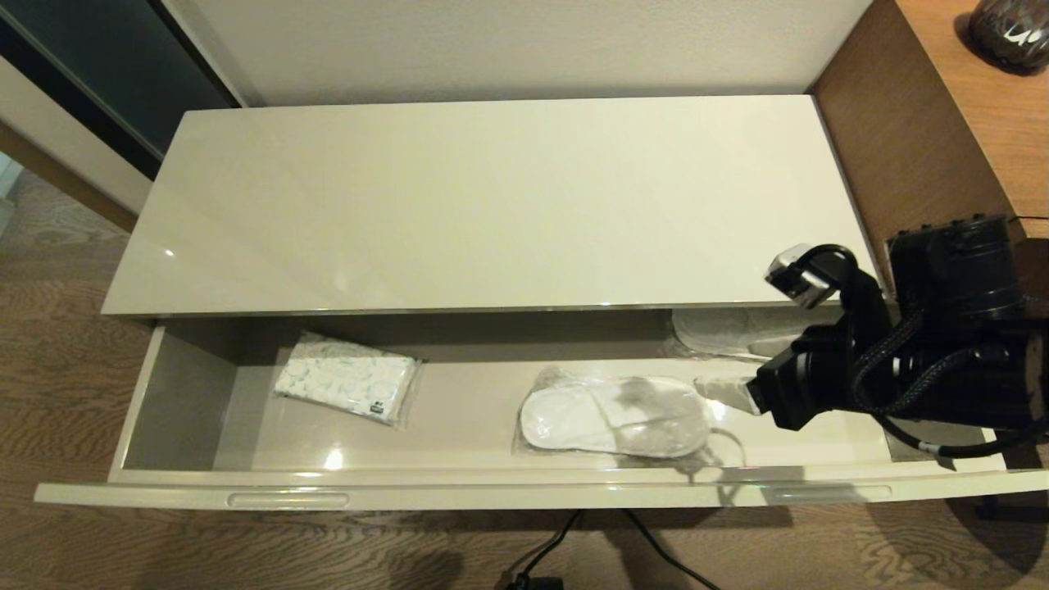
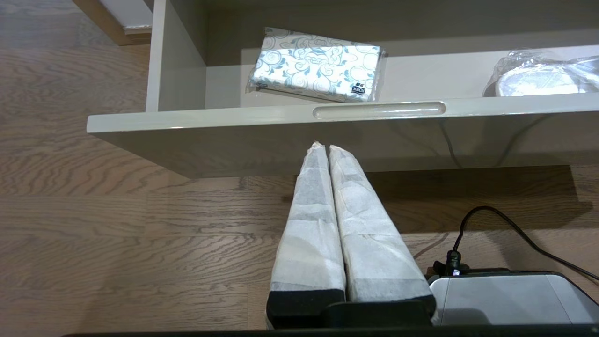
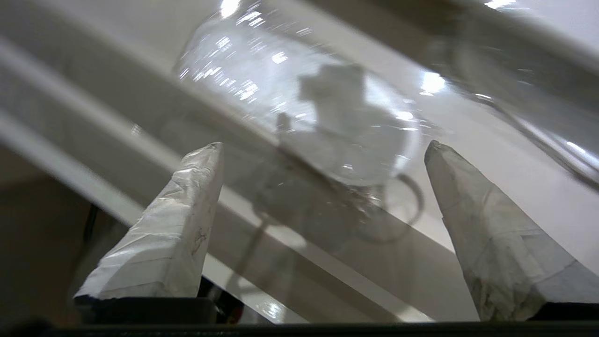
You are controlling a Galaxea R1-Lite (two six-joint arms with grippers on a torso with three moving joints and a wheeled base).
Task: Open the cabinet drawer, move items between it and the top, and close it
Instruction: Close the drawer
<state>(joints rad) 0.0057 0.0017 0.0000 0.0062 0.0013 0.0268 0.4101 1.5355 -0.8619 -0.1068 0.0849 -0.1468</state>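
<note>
The cabinet drawer (image 1: 492, 493) is pulled out, below the bare cream top (image 1: 492, 205). One pair of white slippers in clear wrap (image 1: 615, 418) lies flat on the drawer floor, right of the middle. A second wrapped pair (image 1: 729, 332) lies at the back right, partly under the top. My right gripper (image 1: 721, 392) reaches into the drawer from the right, just beside the front pair. It is open (image 3: 324, 144), with the wrapped slippers (image 3: 299, 93) ahead of the fingers and nothing between them. My left gripper (image 2: 323, 147) is shut and empty, low in front of the drawer front (image 2: 234, 140).
A white-and-blue patterned soft packet (image 1: 348, 385) lies in the drawer's left part. A taller brown wood-grain desk (image 1: 983, 106) stands at the right with a dark object (image 1: 1008, 33) on it. Black cables (image 1: 574, 541) run over the wood floor below the drawer.
</note>
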